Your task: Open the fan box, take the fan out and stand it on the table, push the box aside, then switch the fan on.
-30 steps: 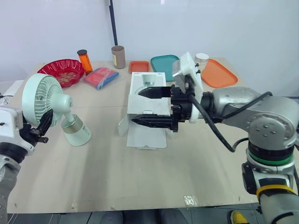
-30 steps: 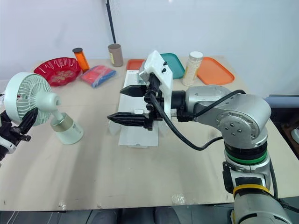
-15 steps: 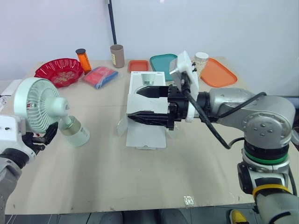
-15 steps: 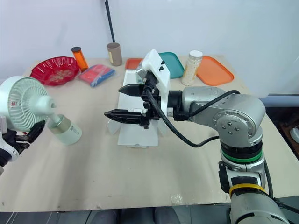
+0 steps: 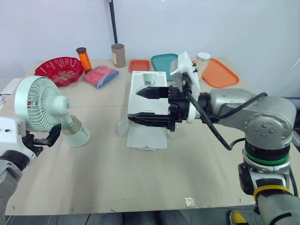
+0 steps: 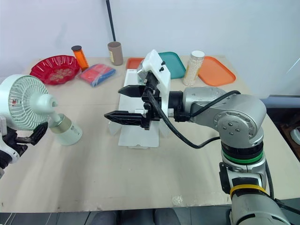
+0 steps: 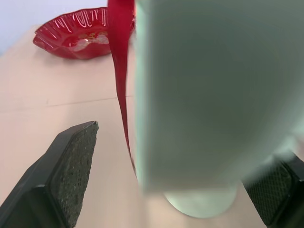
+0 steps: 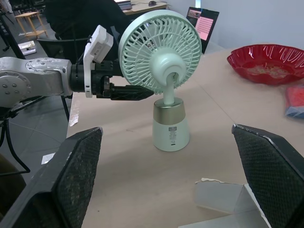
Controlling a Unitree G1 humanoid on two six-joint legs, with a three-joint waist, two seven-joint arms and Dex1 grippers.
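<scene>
The pale green fan (image 5: 41, 104) stands upright on its round base (image 5: 77, 134) at the table's left. My left gripper (image 5: 46, 138) is open just behind and below the fan's head, on the near-left side. In the left wrist view its fingers (image 7: 64, 171) stand wide apart with the fan's green body close between them. The white fan box (image 5: 146, 137) lies open in the middle of the table. My right gripper (image 5: 134, 105) hovers open over the box, pointing left toward the fan (image 8: 164, 61).
Along the back stand a red bowl (image 5: 61, 71), an orange bottle (image 5: 85, 60), a brown cylinder (image 5: 118, 55), a red-blue packet (image 5: 101, 76), a small orange tray (image 5: 139, 66), a teal tray (image 5: 163, 63), a white jar (image 6: 194, 68) and an orange tray (image 5: 218, 75).
My left gripper has opened wider and dipped slightly, staying close beside the fan. The fan stays standing. My right gripper edged slightly left over the box.
</scene>
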